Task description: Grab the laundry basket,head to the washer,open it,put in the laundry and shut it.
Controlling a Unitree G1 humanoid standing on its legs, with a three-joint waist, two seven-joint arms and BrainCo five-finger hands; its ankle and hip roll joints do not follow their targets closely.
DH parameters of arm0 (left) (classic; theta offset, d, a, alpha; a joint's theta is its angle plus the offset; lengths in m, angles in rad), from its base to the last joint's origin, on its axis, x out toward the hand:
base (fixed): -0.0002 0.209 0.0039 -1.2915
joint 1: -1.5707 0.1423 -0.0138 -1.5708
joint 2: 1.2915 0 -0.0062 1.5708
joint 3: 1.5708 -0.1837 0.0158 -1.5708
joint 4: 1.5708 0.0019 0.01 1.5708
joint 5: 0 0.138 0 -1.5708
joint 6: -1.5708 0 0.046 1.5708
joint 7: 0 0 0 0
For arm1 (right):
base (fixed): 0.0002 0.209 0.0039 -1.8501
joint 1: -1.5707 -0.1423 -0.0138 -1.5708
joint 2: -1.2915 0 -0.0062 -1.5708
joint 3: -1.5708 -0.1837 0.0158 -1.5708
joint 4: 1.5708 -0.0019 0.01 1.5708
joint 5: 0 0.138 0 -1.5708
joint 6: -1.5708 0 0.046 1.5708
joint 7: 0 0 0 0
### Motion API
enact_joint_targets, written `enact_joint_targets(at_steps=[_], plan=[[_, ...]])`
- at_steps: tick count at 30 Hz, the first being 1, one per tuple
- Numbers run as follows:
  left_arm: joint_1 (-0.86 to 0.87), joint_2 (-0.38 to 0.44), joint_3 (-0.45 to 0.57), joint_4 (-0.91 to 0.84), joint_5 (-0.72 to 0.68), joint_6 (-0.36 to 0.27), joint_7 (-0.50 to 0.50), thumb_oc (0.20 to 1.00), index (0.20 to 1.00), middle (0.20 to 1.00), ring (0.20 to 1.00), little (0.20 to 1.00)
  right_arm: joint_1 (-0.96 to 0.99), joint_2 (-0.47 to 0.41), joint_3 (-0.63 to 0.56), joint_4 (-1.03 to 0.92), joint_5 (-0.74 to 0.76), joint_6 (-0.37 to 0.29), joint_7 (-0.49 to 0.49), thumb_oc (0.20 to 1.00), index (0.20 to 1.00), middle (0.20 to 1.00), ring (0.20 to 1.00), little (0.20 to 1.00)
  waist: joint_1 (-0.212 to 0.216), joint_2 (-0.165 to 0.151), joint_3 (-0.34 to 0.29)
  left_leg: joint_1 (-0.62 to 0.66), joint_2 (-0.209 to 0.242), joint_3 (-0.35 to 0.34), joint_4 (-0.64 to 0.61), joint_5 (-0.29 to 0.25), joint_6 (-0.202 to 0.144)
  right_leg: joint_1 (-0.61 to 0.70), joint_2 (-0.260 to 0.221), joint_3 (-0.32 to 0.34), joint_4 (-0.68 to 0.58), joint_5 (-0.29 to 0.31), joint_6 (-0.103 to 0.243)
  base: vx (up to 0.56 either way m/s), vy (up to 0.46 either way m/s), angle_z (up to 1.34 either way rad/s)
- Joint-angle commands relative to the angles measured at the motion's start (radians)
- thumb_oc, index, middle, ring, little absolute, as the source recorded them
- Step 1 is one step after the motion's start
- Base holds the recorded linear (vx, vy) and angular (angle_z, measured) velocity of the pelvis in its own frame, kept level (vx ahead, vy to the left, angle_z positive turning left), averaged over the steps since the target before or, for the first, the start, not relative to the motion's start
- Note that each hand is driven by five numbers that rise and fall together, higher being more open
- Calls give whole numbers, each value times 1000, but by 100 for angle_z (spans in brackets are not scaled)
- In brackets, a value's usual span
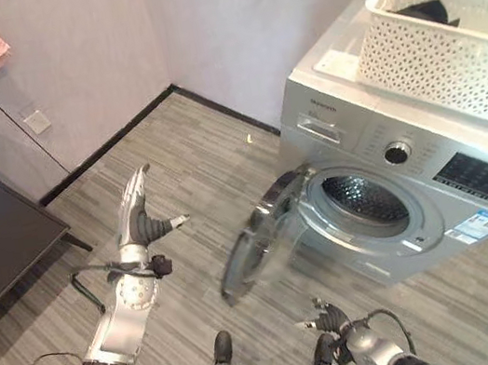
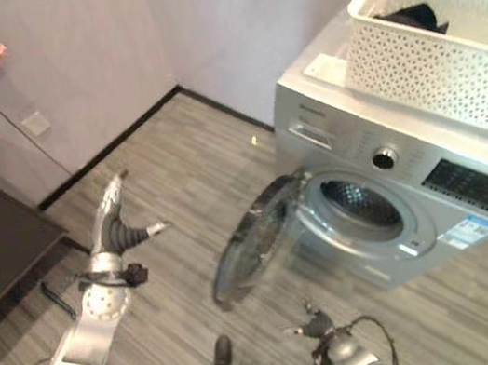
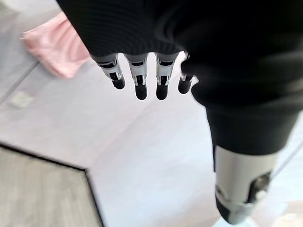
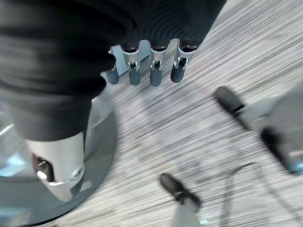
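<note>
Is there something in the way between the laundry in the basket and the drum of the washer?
Nothing visible blocks it. The basket sits on top of the washer with dark laundry inside. The door is swung open to the side, so the drum is open to the front. Both hands are empty.

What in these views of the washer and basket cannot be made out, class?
- Laundry basket: cut off by the eye view's right edge; its walls hide most of the dark laundry.
- Washer drum: too dark to see inside.
- Washer door: blurred.
- Right hand: fingers too small in the eye view.
</note>
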Motion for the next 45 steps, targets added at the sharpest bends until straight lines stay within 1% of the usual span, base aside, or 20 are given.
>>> enact_joint_targets(at_steps=[1,8,12,14,15,17,18,19,20,22,25,27,30,31,33,34,35,37,41,45], plan=[[-107,2,-63,-11,43,-71,-19,1000,1000,1000,1000,1000,-73,0,-30,-5,-23,-22,18,1000,1000,1000,1000,1000,-11,0,22,33,-37,71,40,-112,42,80,-55,8,74,-196,55,50,30,6],[-241,-19,-192,-14,-1,-99,-104,1000,1000,1000,1000,1000,-62,-8,-43,43,-64,-16,14,1000,1000,1000,1000,1000,-48,9,7,42,-46,76,31,-116,49,79,-58,15,77,-197,62,50,36,0],[-385,-89,-305,61,-75,-105,-130,1000,1000,1000,1000,1000,-70,-10,-24,89,-96,-8,15,1000,1000,1000,1000,1000,-70,12,3,43,-50,75,29,-117,52,78,-59,19,82,-199,63,42,30,2],[-493,-151,-392,61,-347,-123,-280,1000,1000,1000,1000,1000,-86,-19,-50,148,-98,6,16,1000,1000,1000,1000,1000,-88,26,6,42,-54,69,25,-118,54,75,-60,14,90,-204,68,44,37,2],[-495,-150,-392,61,-349,-123,-281,1000,1000,1000,1000,1000,-88,-19,-52,148,-98,6,17,1000,1000,1000,1000,1000,-89,25,6,38,-55,68,24,-114,55,72,-61,14,89,-201,68,30,41,10],[-519,-217,-463,41,-723,-81,-441,1000,1000,1000,1000,1000,-86,-24,-55,163,-109,17,42,1000,1000,1000,1000,1000,-109,37,6,36,-55,76,21,-113,57,61,-62,16,99,-201,70,11,49,0],[-592,-261,-566,68,-910,-32,-534,1000,1000,1000,1000,1000,-96,-37,-53,171,-112,22,66,1000,1000,1000,1000,1000,-126,45,18,16,-54,77,21,-102,57,29,-61,21,111,-195,70,-19,36,-7],[-592,-261,-566,68,-910,-32,-534,1000,1000,1000,1000,1000,-96,-37,-53,171,-112,22,66,1000,1000,1000,1000,1000,-127,45,17,15,-54,76,21,-102,57,28,-61,21,111,-195,70,-89,26,-1],[-678,-232,-684,90,-930,-2,-602,1000,1000,1000,1000,1000,-129,-64,-46,172,-119,29,81,1000,1000,1000,1000,1000,-142,47,43,-1,-51,82,23,-95,56,-3,-58,32,123,-190,71,-88,17,-1],[-695,-210,-737,143,-940,15,-607,1000,1000,1000,1000,1000,-172,-74,-32,179,-116,32,78,1000,1000,1000,1000,1000,-156,43,65,-26,-49,88,25,-83,57,-36,-58,42,127,-176,72,-97,21,-20],[-723,-246,-763,290,-867,38,-614,1000,1000,1000,1000,1000,-206,-80,-22,178,-97,29,74,1000,1000,1000,1000,1000,-168,35,90,-45,-48,98,25,-77,58,-67,-54,61,128,-166,72,-47,19,-26],[-753,-265,-779,434,-677,42,-607,1000,1000,1000,1000,1000,-229,-89,-20,179,-82,29,75,1000,1000,1000,1000,1000,-178,27,108,-59,-47,109,26,-71,58,-89,-52,77,128,-156,73,-32,23,-15],[-787,-310,-809,783,-149,50,-525,1000,1000,1000,1000,1000,-249,-109,-45,177,-24,29,59,1000,1000,1000,1000,1000,-191,12,143,-77,-46,122,25,-66,62,-120,-52,96,125,-143,74,-36,42,-16],[-877,-349,-844,1069,109,55,-444,1000,1000,1000,1000,1000,-266,-113,-80,154,88,6,28,1000,1000,1000,1000,1000,-211,-3,167,-81,-44,134,25,-65,60,-133,-47,112,127,-139,74,-35,44,-14],[-921,-347,-832,1138,158,55,-418,1000,1000,1000,1000,1000,-265,-117,-93,134,132,-16,10,1000,1000,1000,1000,1000,-218,-9,177,-86,-43,138,24,-63,60,-141,-44,121,126,-135,75,-35,32,-21],[-963,-289,-805,1190,226,70,-357,1000,1000,1000,1000,1000,-237,-140,-109,77,154,-46,-16,1000,1000,1000,1000,1000,-224,-15,188,-99,-43,142,20,-57,61,-155,-46,123,117,-126,77,-38,23,-19],[-963,-289,-805,1190,226,70,-357,1000,1000,1000,1000,1000,-237,-140,-109,77,154,-46,-16,1000,1000,1000,1000,1000,-224,-15,187,-100,-43,142,20,-57,61,-155,-46,123,117,-126,77,-38,11,-15],[-994,-201,-724,1211,243,95,-274,1000,1000,1000,1000,1000,-179,-167,-149,32,160,-72,-44,1000,1000,1000,1000,1000,-223,-19,207,-112,-43,138,16,-53,60,-166,-49,114,112,-121,79,-41,-8,-2],[-954,-171,-628,1153,232,110,-176,1000,1000,1000,1000,1000,-131,-160,-174,31,177,-86,-60,1000,1000,1000,1000,1000,-219,-18,224,-123,-45,130,13,-51,59,-170,-53,104,103,-116,81,-32,-8,1],[-900,-187,-621,1118,274,129,-164,1000,1000,1000,1000,1000,-115,-153,-196,57,202,-81,-63,1000,1000,1000,1000,1000,-215,-15,224,-125,-45,126,11,-53,59,-166,-55,97,96,-117,81,-6,-2,2]])
